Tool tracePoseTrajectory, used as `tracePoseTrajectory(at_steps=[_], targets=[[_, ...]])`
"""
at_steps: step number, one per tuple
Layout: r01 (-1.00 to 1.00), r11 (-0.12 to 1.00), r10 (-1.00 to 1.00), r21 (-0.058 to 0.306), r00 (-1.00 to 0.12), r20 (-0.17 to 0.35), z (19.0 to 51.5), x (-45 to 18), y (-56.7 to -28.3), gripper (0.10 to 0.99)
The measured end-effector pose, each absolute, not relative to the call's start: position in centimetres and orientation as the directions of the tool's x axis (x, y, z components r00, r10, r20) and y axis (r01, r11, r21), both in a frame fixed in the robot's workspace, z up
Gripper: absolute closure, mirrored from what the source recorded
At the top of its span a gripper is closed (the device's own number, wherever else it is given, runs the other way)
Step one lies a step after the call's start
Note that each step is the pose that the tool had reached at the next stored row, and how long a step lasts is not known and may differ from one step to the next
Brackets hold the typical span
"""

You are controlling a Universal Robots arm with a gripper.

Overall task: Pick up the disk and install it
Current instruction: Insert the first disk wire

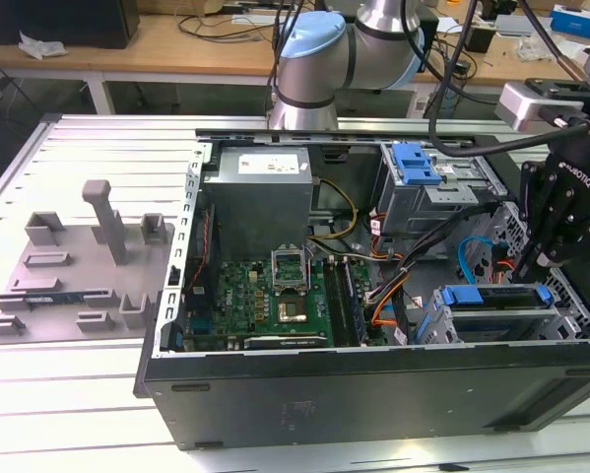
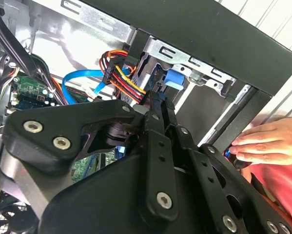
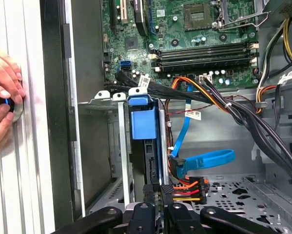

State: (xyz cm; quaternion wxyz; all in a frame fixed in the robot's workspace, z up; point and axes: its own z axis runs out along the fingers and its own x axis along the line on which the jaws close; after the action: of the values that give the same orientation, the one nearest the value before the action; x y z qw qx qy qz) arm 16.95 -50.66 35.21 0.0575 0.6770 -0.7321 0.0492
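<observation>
A: Pincer state?

B: Gripper [image 3: 159,210] nearly closed, tips holding something thin, most likely the disk's end. Sits right at the open end of the drive cage [image 3: 123,146], in line with the slot.

A: Disk location?

B: Disk [image 3: 145,122] inside the drive cage, on edge in the slot, blue carrier tab toward the motherboard [image 3: 184,39] side of the cage. Same in the exterior view: disk [image 1: 493,296] lying in the cage, gripper [image 1: 548,258] just beside the cage's far end. Looks mostly in; full seating not confirmable.

A: Step in hand?

B: Likely the final push home. Judgement only.

A: Tips for doing it well?

B: Push straight along the cage rails, no tilt, tips kept closed on the disk's end. Go slow, stop at the latch. Mind the power cable bundle [image 3: 184,190] and blue data cable [image 3: 204,158] just beside the cage, easy to snag. Also a hand [image 3: 2,97] outside the case wall, well apart from the cage; no wide swing that way.
</observation>
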Motion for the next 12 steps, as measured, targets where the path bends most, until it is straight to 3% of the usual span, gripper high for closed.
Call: tracePoseTrajectory(at_steps=[12], targets=[[-0.997,0.077,-0.986,0.006,-0.075,0.151,34.96,16.95,-50.74,0.922]])
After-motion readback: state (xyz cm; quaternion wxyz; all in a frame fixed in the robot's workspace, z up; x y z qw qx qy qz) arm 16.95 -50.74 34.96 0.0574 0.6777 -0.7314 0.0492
